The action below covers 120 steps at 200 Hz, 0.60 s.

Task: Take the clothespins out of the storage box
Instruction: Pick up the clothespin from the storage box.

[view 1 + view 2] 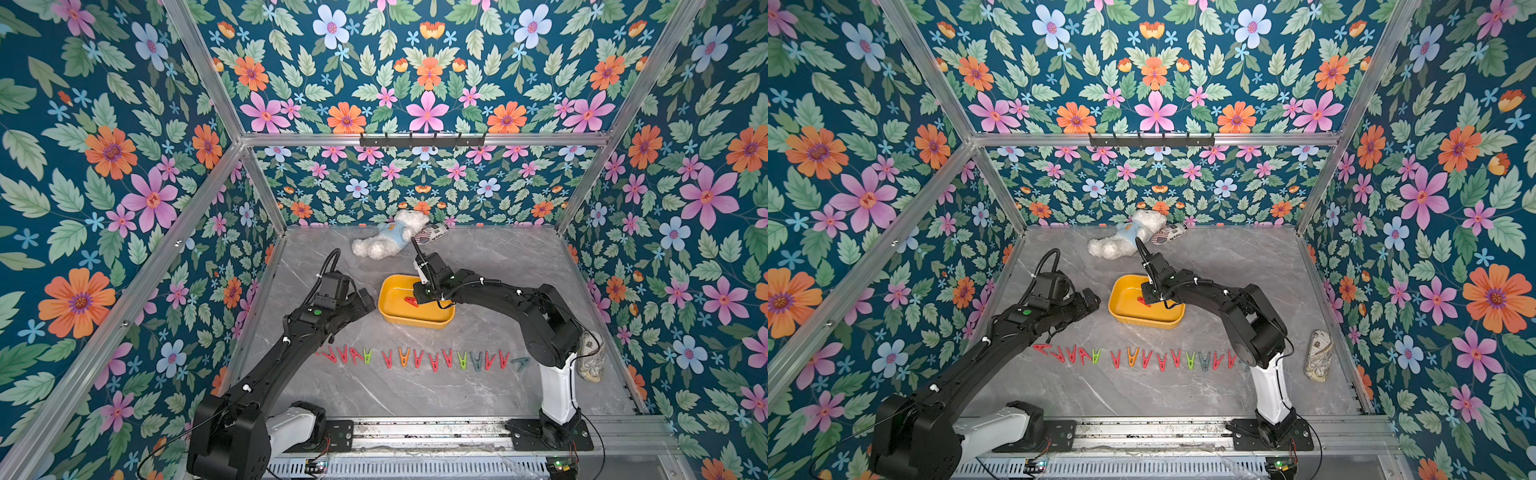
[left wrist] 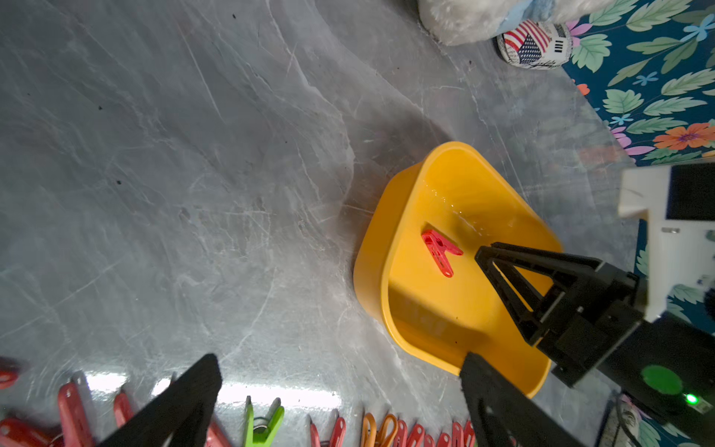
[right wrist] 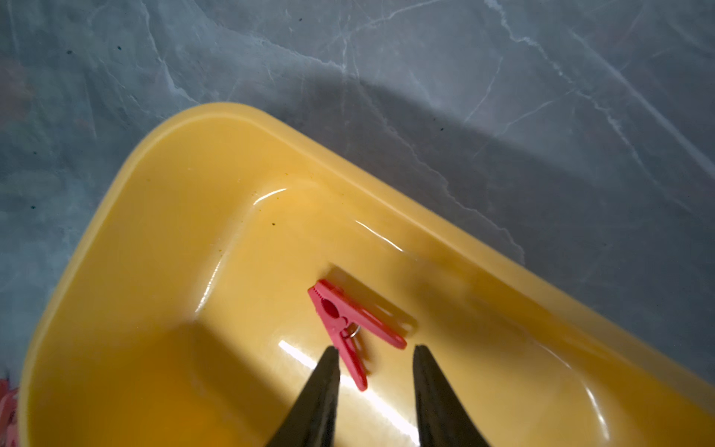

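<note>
The yellow storage box (image 1: 395, 295) (image 1: 1125, 299) stands mid-table and holds one red clothespin (image 1: 411, 301) (image 3: 348, 325) lying flat on its floor. My right gripper (image 3: 374, 353) reaches down into the box. Its fingers stand a little apart, with that clothespin still beyond their tips. They are not clamped on it. Left of the box, my left gripper (image 1: 368, 301) (image 2: 340, 363) hangs wide open and empty over the table. Several clothespins (image 1: 419, 358) (image 1: 1146, 358), mostly red with some green, orange and grey-blue, lie in a row on the table nearer the front.
A white teddy bear (image 1: 388, 239) and a flag-patterned shoe (image 1: 432, 232) lie by the back wall. Another shoe (image 1: 590, 357) lies at the right wall beside the right arm's base. Floral walls enclose the marble table on three sides.
</note>
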### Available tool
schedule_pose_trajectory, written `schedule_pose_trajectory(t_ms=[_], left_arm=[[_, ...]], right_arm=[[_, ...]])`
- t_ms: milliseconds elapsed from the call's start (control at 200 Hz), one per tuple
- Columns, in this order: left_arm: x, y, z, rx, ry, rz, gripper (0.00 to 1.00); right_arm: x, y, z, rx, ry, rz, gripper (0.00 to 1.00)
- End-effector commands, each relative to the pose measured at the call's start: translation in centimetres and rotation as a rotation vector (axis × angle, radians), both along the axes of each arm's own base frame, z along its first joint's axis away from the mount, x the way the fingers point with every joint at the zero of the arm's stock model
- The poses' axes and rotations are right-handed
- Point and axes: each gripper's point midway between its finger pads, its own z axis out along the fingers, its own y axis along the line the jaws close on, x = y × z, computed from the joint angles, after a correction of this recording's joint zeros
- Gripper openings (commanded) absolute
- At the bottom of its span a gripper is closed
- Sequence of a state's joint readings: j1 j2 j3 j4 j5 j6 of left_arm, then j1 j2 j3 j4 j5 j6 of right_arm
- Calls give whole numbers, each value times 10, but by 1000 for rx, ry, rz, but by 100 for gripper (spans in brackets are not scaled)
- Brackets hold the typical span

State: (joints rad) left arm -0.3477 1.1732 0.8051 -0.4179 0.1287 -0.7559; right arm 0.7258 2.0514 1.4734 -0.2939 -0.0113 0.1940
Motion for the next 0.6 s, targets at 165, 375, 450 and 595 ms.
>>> schedule_pose_trajectory(t_ms=[165, 375, 450, 595], left_arm=[[7, -4, 5, -5, -34, -18, 100], [10, -6, 5, -3, -30, -32, 100], [11, -6, 6, 0, -34, -32, 100], [11, -7, 6, 2, -29, -33, 100]], right_arm=[[0, -3, -17, -80, 32, 59, 36], [0, -2, -30, -93, 56, 74, 38], [1, 0, -32, -96, 54, 77, 38], [1, 3, -35, -101, 56, 90, 38]])
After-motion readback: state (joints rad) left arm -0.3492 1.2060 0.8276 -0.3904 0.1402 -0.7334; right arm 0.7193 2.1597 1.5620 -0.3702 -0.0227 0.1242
